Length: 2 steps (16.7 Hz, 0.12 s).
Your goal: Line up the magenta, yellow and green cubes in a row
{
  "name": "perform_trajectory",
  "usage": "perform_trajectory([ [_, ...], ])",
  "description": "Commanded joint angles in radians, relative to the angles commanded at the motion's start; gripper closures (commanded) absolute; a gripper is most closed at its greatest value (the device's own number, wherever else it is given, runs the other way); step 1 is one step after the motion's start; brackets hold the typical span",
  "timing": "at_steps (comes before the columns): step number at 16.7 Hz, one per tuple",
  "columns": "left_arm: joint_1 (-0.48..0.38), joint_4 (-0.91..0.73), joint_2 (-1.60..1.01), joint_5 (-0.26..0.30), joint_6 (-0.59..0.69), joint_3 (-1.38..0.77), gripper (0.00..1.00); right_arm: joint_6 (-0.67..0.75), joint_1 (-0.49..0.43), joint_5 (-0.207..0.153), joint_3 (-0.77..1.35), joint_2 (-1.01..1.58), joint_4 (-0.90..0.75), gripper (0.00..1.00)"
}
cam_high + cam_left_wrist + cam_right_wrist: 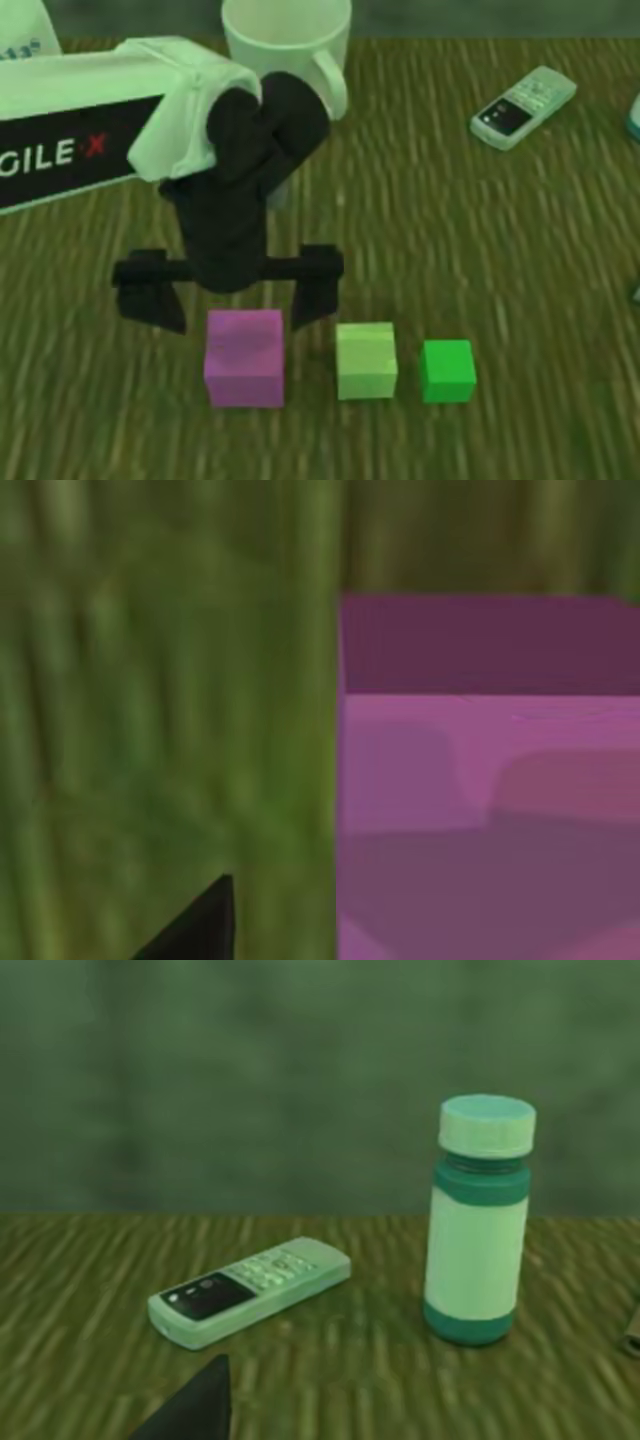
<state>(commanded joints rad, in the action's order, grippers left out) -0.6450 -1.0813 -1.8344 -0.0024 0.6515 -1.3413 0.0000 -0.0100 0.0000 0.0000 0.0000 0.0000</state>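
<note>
Although the left gripper hangs just behind the magenta cube, its jaws stand wide and hold nothing, one finger off each rear corner of the cube. The magenta cube rests on the table and serves as the landmark: the yellow cube sits just to its right with a small gap, and the green cube sits just beyond the yellow one, again with a small gap. All three front edges lie close to one line, so the row appears essentially complete; what remains, by judgement, is for the left arm to clear away. The left wrist view shows the magenta cube close beside one fingertip, not gripped. The right gripper is absent from the top view; whether its jaws are open cannot be told. A white mug stands well behind the magenta cube, and a phone lies far to its rear right.
</note>
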Motion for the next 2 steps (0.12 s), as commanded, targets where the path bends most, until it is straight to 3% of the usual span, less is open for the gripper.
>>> perform_trajectory([
  [2,0.005,-0.029,0.016,0.0,0.0,-0.022,0.0,0.0,0.0,0.0,0.0,0.0,0.0,0.0],
])
